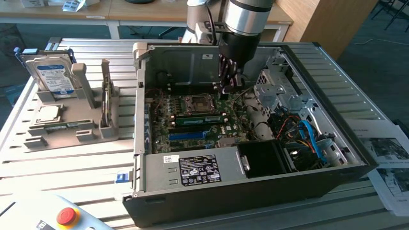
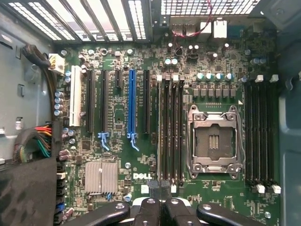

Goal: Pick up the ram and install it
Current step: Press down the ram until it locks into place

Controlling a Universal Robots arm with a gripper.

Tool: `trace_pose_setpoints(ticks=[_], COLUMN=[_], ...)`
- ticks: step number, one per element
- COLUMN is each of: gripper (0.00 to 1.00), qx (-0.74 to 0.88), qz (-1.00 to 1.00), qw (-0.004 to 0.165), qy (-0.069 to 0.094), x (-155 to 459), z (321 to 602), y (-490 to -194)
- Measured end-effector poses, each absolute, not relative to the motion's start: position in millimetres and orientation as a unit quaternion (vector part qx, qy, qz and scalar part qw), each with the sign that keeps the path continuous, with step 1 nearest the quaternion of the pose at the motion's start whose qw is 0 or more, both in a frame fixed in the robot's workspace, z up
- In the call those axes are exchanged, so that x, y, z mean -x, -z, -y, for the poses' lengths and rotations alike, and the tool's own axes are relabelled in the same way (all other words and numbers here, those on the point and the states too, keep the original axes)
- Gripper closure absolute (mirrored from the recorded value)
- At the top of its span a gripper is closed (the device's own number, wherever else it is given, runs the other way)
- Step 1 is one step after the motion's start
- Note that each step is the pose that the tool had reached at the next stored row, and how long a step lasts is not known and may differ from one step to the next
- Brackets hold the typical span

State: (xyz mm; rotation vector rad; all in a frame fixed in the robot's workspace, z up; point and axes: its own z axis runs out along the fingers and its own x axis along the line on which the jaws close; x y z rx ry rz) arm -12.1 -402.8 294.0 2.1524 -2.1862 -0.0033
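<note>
Exterior view, left to right. Upper left: blue-labelled silver hard drive upright in a grey plastic parts holder. A small square silver processor chip lies flat on that holder, just below the drive. Lower left corner: red round stop button on a white box.

Centre: open black metal computer case lying on its side on a slatted metal table, with a green motherboard inside. The ram, a long thin green circuit-board stick, sits on the board in the slots just below the empty square processor socket. It looks seated, but I can't tell whether it is fully pressed home.

Upper centre: the black gripper hangs from the silver arm inside the case, above the board, near the right end of the ram. In the wrist view the gripper has its fingers pinched together with nothing visibly between them, over the end of the black memory slots beside the socket.

Right: blue cables inside the case, printed papers on the table.
</note>
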Motion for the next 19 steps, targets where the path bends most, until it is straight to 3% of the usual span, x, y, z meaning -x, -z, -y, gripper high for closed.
trace_pose_setpoints(ticks=[19], gripper=[0.9], qx=[-0.701], qz=[0.712], qw=[0.037], qy=[0.001], x=[10.6], z=[402.9], y=[-287.7])
